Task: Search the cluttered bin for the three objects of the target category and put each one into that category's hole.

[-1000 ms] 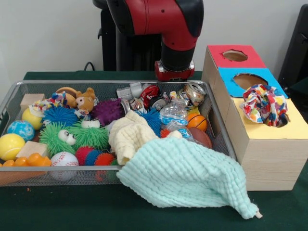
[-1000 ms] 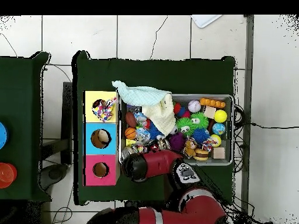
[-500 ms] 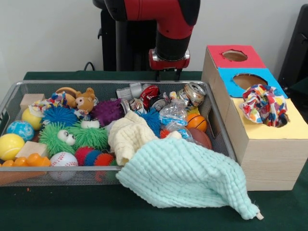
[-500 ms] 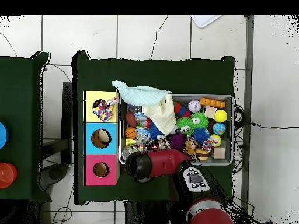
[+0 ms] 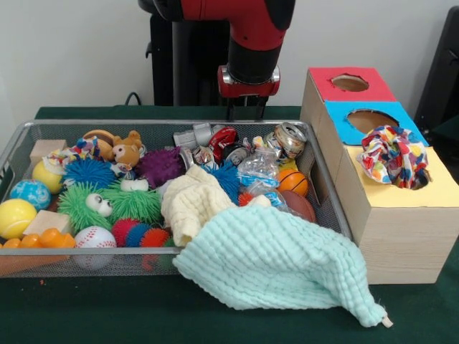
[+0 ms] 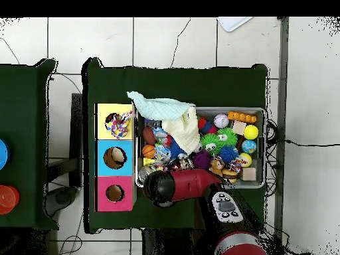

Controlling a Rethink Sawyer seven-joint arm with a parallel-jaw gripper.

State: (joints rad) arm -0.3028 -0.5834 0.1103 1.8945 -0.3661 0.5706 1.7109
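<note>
In the front view you see the gripper (image 5: 246,112) hanging above the far rim of the bin (image 5: 21,140), over the crushed cans (image 5: 287,138). Its fingers (image 5: 256,110) show as short dark tips below the red collar, and you cannot tell whether they are apart or together; nothing is seen between them. The bin is packed: a teddy (image 5: 128,150), a purple spiky ball (image 5: 161,165), green spiky toys (image 5: 107,203), a baseball (image 5: 95,237), a mini basketball (image 5: 293,180), and a cream cloth (image 5: 192,201) in the middle. A mint towel (image 5: 276,261) spills over the bin's near rim onto the counter (image 5: 86,308). To the right stands the box (image 5: 398,236) with three holes. A patterned cloth (image 5: 391,155) is bunched in the yellow hole; the blue hole (image 5: 372,120) and red hole (image 5: 350,82) hold nothing you can see.

In the overhead view the arm (image 6: 179,186) lies across the bin's lower edge, with its head above the bin's lower left corner, beside the box. The patterned cloth (image 6: 117,124) sits in the yellow hole at the top of the box. The mint towel (image 6: 159,106) drapes over the bin's upper left corner, touching the cream cloth (image 6: 186,133).
</note>
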